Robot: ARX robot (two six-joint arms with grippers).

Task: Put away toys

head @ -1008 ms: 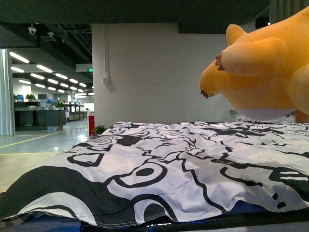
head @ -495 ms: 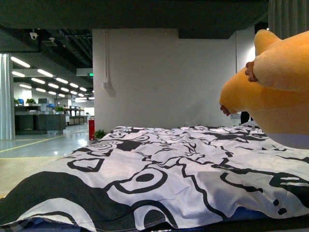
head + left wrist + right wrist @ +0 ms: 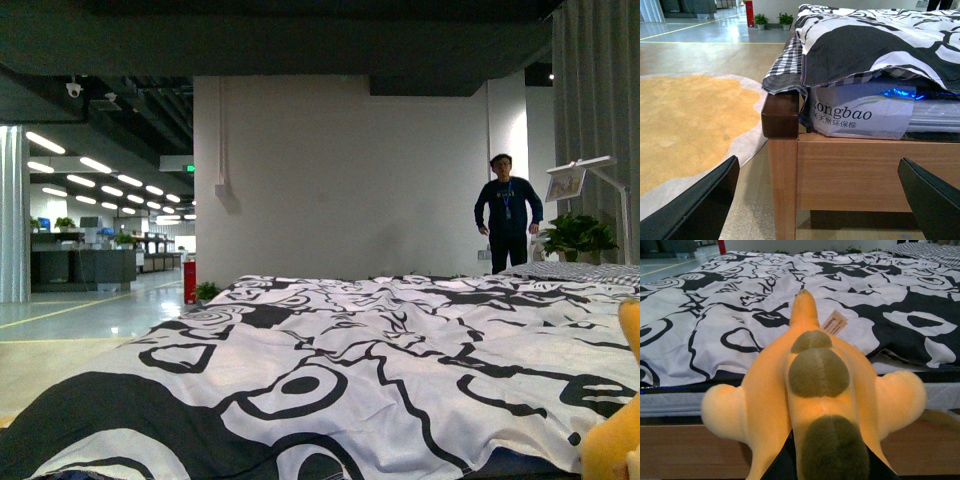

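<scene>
The orange-yellow plush toy [image 3: 815, 395] fills the right wrist view, with olive-brown patches along its back and a white tag near its far end. My right gripper [image 3: 827, 467] is shut on its near end and holds it in front of the bed's edge. In the front view only a small orange part of the plush toy [image 3: 615, 440] shows at the bottom right corner. My left gripper [image 3: 822, 200] is open and empty, low beside the bed's wooden corner post [image 3: 782, 165].
A bed with a black-and-white patterned cover [image 3: 350, 370] fills the foreground; its wooden frame [image 3: 865, 170] and mattress show in the left wrist view. A person [image 3: 508, 212] stands beyond the bed by a white wall. An orange rug [image 3: 685, 125] lies on the floor.
The plush toy has dropped from the upper right of the front view to the bottom right corner, uncovering the person behind it.
</scene>
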